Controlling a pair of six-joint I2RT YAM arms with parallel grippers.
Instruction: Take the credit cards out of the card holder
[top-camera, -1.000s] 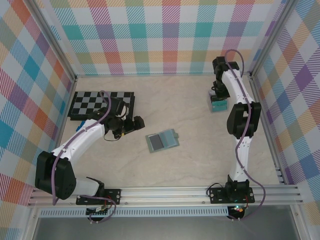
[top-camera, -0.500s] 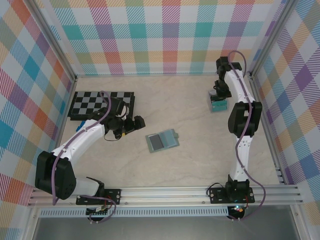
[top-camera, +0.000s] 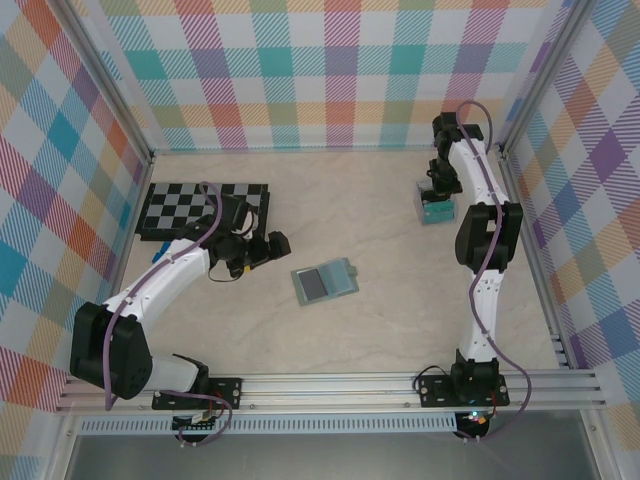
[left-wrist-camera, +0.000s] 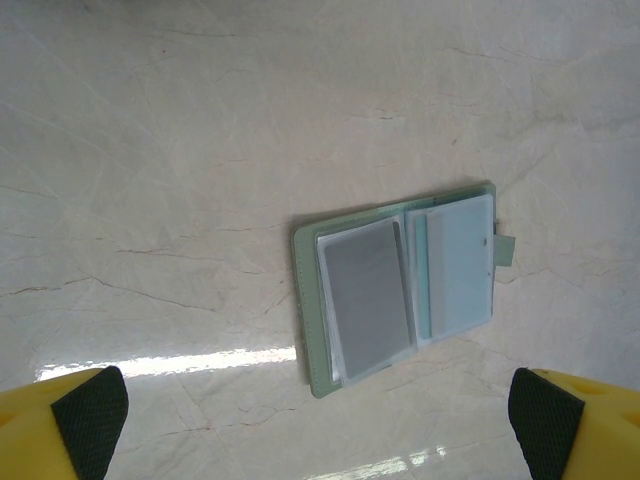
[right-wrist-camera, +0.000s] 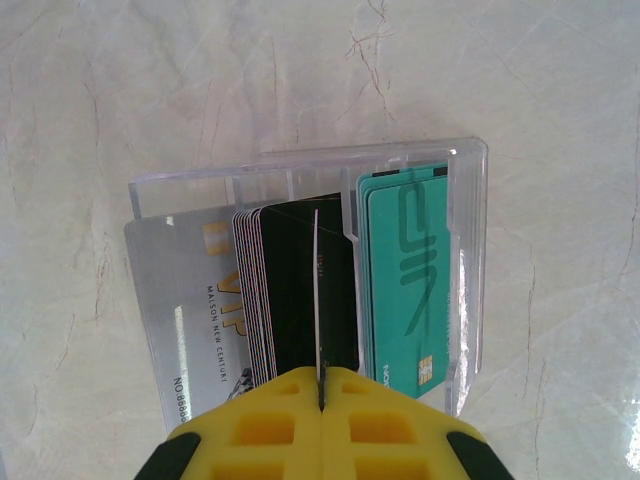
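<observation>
Card holder (left-wrist-camera: 395, 285) ahead of wide-spread left fingers (left-wrist-camera: 90, 415); right gripper (right-wrist-camera: 320, 385) tight on thin card (right-wrist-camera: 315, 290).

Overhead camera: fixed high behind the near edge, angled down and forward, taking in the whole worktop (top-camera: 380, 220) up to the checked back wall (top-camera: 330, 70); distant. Left wrist camera: close, looking steeply down on the open wallet (left-wrist-camera: 308, 310), which overhead lies mid-worktop. Right wrist camera: very close, straight down on the clear box (right-wrist-camera: 290, 170), seen overhead at the far right.
</observation>
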